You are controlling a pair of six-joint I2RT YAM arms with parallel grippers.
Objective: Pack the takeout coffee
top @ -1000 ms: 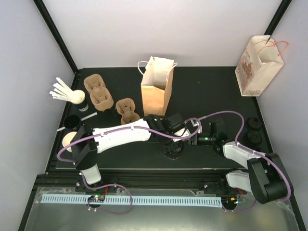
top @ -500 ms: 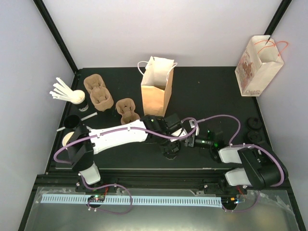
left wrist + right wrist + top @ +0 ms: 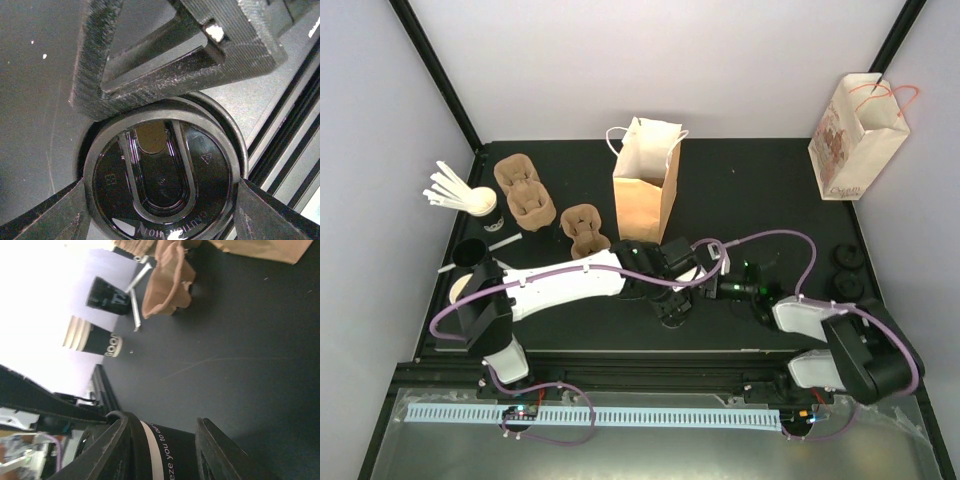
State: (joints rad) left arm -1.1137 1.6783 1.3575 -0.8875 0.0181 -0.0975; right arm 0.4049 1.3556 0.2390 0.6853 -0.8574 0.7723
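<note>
The takeout coffee is a black paper cup (image 3: 172, 457) with a white band and white lettering. A black round lid (image 3: 162, 175) marked "CAUTION HOT" sits on top of it. My left gripper (image 3: 161, 200) comes from above, its two fingers pressed against opposite sides of the lid's rim. My right gripper (image 3: 162, 450) holds the cup's body from the side, and one of its fingers (image 3: 175, 60) shows just past the lid. In the top view both grippers (image 3: 675, 288) (image 3: 713, 290) meet at the table's middle front and hide the cup.
An open brown paper bag (image 3: 645, 190) stands just behind the grippers. A white printed bag (image 3: 855, 140) is at the back right. Cardboard cup carriers (image 3: 525, 190) (image 3: 585, 230), white stirrers (image 3: 450, 188) and spare black cups (image 3: 470, 255) lie left. Spare lids (image 3: 847, 275) lie right.
The right arm has folded closer to its base and its gripper has shifted a little left towards the left gripper. The left arm has hardly moved.
</note>
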